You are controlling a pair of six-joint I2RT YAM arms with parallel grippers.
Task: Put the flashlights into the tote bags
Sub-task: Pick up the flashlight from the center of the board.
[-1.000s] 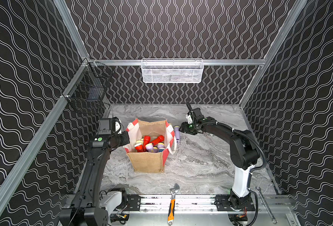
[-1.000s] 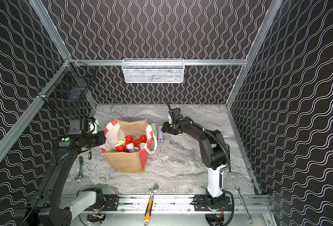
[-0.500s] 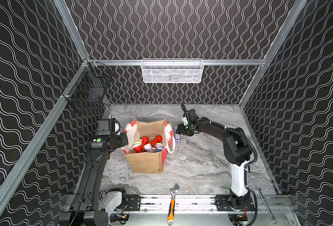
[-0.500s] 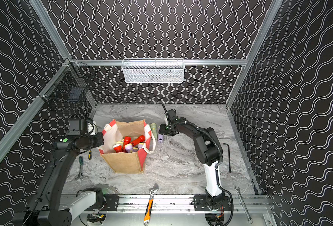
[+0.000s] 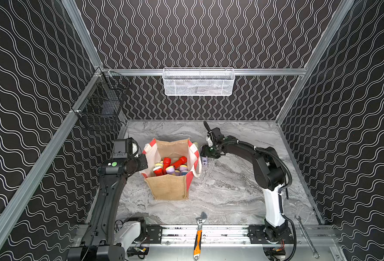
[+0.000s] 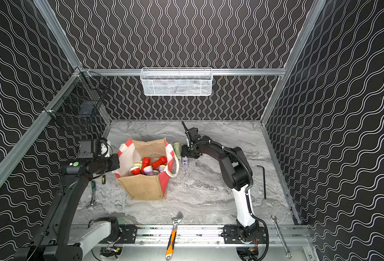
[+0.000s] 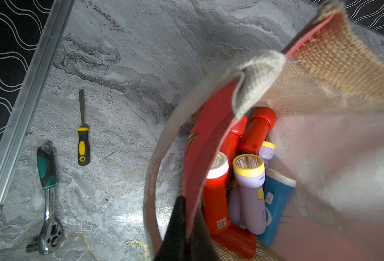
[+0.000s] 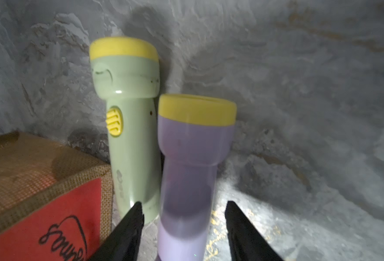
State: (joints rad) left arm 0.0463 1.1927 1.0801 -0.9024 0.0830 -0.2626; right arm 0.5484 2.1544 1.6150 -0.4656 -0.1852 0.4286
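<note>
The tan jute tote bag point(image 5: 167, 187) with red-and-white sides stands open mid-table in both top views, with several red, lilac and blue flashlights point(image 5: 179, 161) inside. My left gripper point(image 7: 184, 217) is shut on the bag's left side rim point(image 7: 209, 135) and holds it open. A lilac flashlight point(image 8: 191, 158) with a yellow rim lies on the table right of the bag. My right gripper point(image 8: 184, 210) is open, one finger on each side of its handle with gaps. A pale green flashlight point(image 8: 130, 113) lies between the lilac one and the bag point(image 8: 39, 192).
An orange-handled wrench point(image 5: 197, 237) and a spanner point(image 5: 305, 235) lie by the front rail. A hex key point(image 6: 264, 180) lies at the right. A screwdriver point(image 7: 82, 140) and a ratchet point(image 7: 47, 192) lie left of the bag. A white mesh basket point(image 5: 197, 82) and a black wire basket point(image 5: 100, 110) hang on the walls.
My right gripper has moved left toward the bag and now straddles the lilac flashlight. The left gripper has kept its hold on the bag's rim.
</note>
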